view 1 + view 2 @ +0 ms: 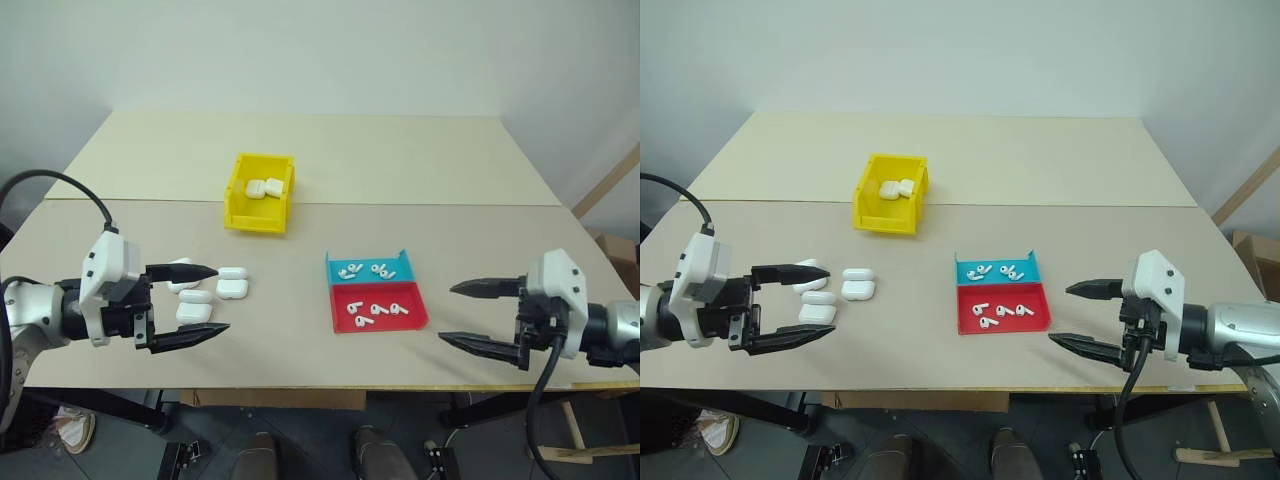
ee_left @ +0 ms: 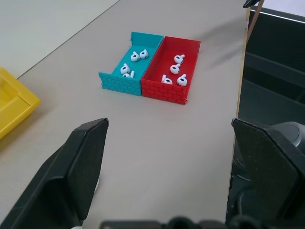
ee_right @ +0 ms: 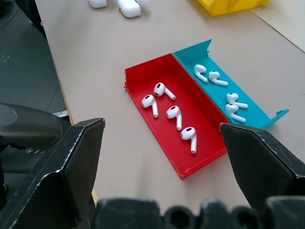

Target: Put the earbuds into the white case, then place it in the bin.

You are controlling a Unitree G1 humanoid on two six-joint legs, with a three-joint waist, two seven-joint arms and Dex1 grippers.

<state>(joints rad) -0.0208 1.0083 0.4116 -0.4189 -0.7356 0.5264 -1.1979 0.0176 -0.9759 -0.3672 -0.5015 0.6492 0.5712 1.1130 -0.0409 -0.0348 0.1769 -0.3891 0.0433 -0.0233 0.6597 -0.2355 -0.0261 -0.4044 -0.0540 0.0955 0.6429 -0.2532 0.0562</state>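
Several white cases [image 1: 232,285] lie in a cluster on the table's left half, lids open. My left gripper [image 1: 221,299] hovers open just in front of them, its fingers either side of the cluster's near end and holding nothing. Small white earbuds [image 3: 172,112] lie loose in a shallow red tray [image 3: 157,76], and more of them [image 3: 213,77] in the blue tray [image 3: 259,117] joined to its far side. My right gripper [image 1: 446,312] stands open and empty to the right of the trays. The yellow bin [image 1: 255,222] sits farther back, left of centre.
Two white cases [image 1: 265,187] lie inside the bin. The beige table [image 1: 300,345] has a seam running across under the bin, and its front edge is close under both arms. A wooden frame [image 1: 605,185] stands off the right side.
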